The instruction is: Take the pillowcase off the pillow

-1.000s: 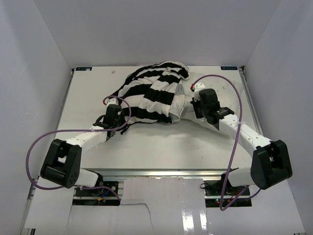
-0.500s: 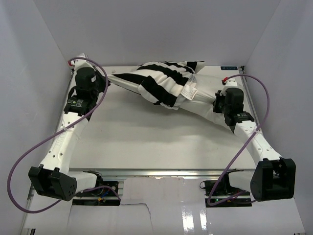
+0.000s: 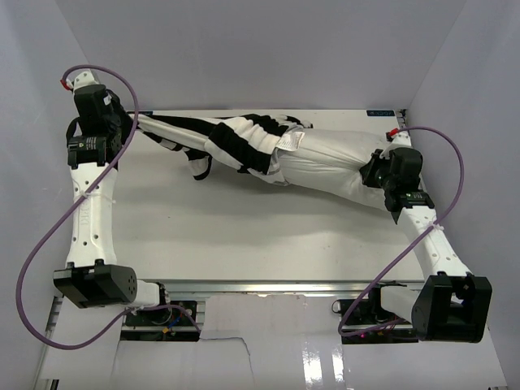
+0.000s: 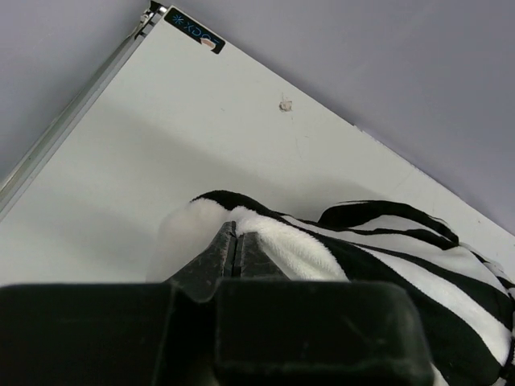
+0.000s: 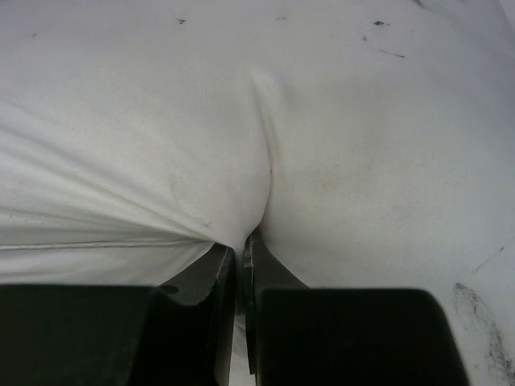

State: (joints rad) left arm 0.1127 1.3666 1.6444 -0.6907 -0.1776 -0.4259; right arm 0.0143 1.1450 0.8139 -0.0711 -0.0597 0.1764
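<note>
At the table's right side, a fold of the off-white pillow is pinched in the tightly closed right gripper. The pillow is stretched leftward across the far half, its left end covered by the striped pillowcase. At the far-left corner, the pillowcase's end is clamped in the closed left gripper.

Out toward nine o'clock the pillowcase is soft, fuzzy striped cloth, matt. At three o'clock the pillow is smoother off-white cloth, lightly creased. Under both, the table — smooth matt white, faintly scuffed. The left gripper looks like matt black plastic.
</note>
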